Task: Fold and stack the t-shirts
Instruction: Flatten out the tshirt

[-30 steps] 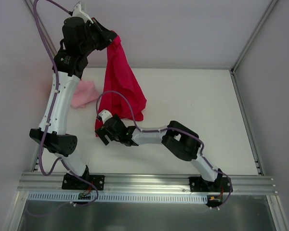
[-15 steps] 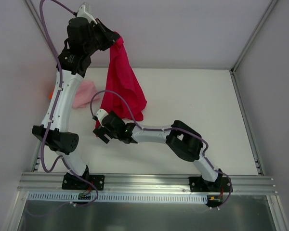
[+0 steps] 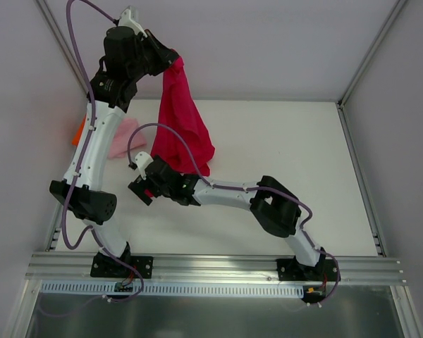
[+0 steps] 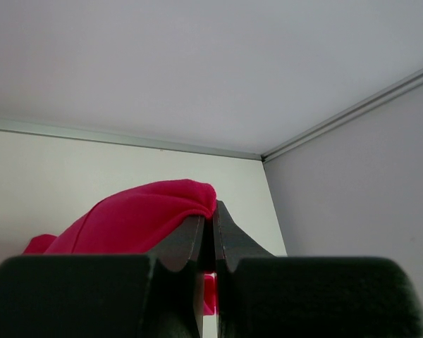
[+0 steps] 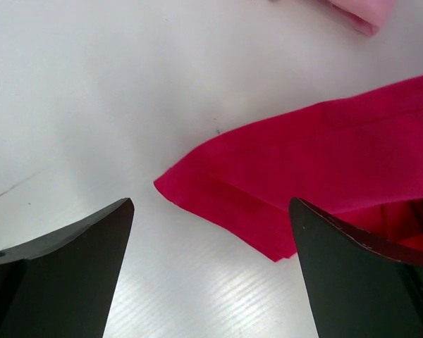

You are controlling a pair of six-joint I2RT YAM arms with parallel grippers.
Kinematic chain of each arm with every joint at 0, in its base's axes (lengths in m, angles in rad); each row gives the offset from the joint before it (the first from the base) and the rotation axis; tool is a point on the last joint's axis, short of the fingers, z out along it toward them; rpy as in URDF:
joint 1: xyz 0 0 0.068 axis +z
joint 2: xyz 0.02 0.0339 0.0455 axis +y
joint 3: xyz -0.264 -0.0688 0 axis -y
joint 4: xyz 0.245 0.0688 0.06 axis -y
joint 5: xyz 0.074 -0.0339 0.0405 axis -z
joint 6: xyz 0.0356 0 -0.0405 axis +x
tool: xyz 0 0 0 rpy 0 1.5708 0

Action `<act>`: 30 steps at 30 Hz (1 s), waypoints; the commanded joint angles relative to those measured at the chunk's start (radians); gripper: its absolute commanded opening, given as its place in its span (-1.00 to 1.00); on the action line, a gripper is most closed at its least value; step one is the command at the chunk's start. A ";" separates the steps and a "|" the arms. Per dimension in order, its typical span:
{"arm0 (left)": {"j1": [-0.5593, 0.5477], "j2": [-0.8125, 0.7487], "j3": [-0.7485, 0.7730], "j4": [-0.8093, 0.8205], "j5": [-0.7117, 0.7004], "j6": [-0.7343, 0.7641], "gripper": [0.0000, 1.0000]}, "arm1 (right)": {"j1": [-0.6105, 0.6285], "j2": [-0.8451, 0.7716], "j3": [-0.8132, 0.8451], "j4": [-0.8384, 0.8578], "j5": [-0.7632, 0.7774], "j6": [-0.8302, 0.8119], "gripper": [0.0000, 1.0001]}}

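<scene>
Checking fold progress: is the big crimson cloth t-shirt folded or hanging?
Hanging: the shut left gripper holds the crimson cloth t-shirt up by its top; a lower corner lies on the table before the open right gripper.

Overhead and wrist views, sharing crimson shirt (image 3: 183, 105)

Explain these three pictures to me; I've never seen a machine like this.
A left arm and a right arm, robotic, are bolted to the near edge of a white table. One picture looks down from above; the other two come from wrist cameras. The left gripper is shut on the crimson t-shirt, holding it up so its lower end rests on the table. The right gripper is open, low over the shirt's bottom corner. A pink t-shirt and an orange t-shirt lie at the left.
</scene>
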 commanded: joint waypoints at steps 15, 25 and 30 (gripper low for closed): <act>-0.045 -0.055 0.029 0.023 0.014 0.054 -1.00 | 0.020 0.162 0.101 0.022 -0.046 0.059 0.93; -0.069 -0.061 0.009 0.037 0.021 0.054 -1.00 | 0.020 0.191 0.124 0.032 -0.042 0.061 0.93; -0.084 -0.066 0.004 0.034 0.018 0.060 -1.00 | 0.020 0.219 0.134 0.056 0.001 0.054 0.93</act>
